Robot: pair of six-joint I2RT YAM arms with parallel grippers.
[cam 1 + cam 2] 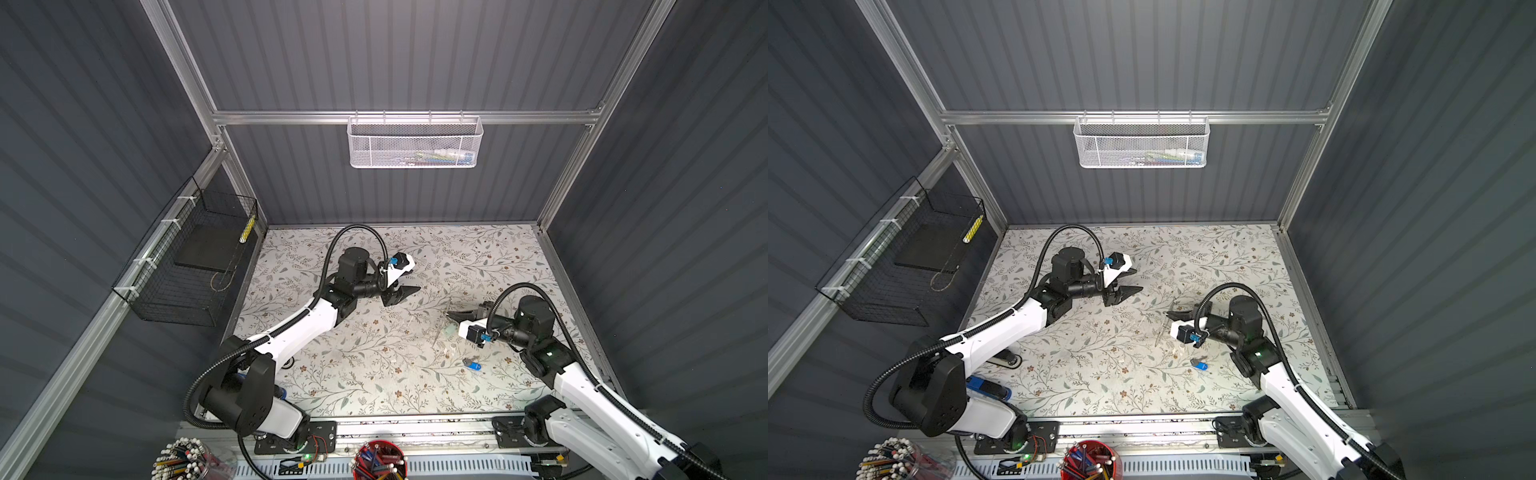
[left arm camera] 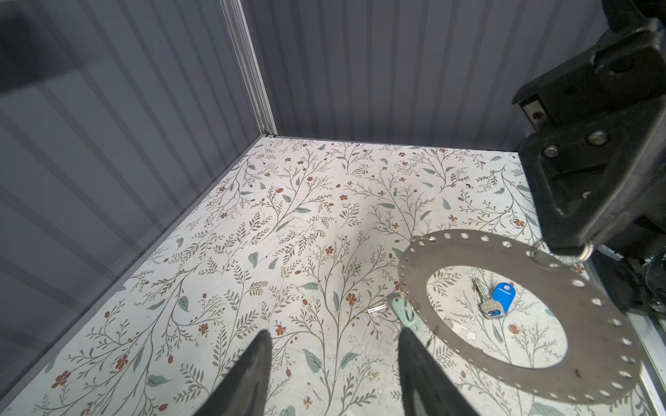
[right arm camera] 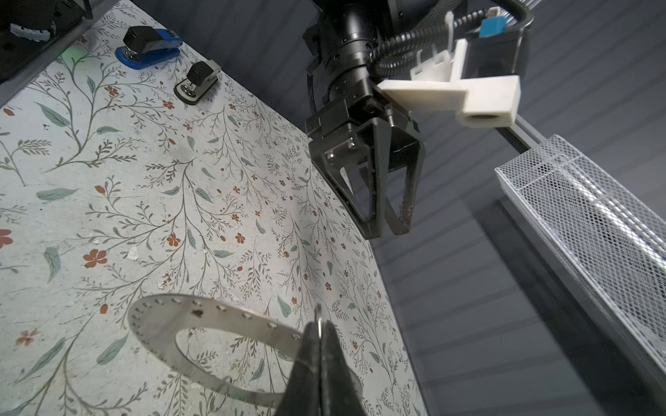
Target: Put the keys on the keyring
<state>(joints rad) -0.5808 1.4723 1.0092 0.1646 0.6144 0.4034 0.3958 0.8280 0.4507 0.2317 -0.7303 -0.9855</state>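
Looking down in both top views, I see my right gripper [image 1: 451,314] at three o'clock on the floral table [image 1: 353,374]. It is pinched tight on the rim of the keyring [image 2: 602,356], which it holds up at a tilt. My left gripper [image 1: 409,279] hovers at ten o'clock from it, jaws spread and empty. The blue-tagged key [image 1: 473,365] lies on the table at five o'clock from the right gripper. The mint-tagged key [image 2: 407,317] sits at the ring's outer edge; whether it is threaded I cannot tell.
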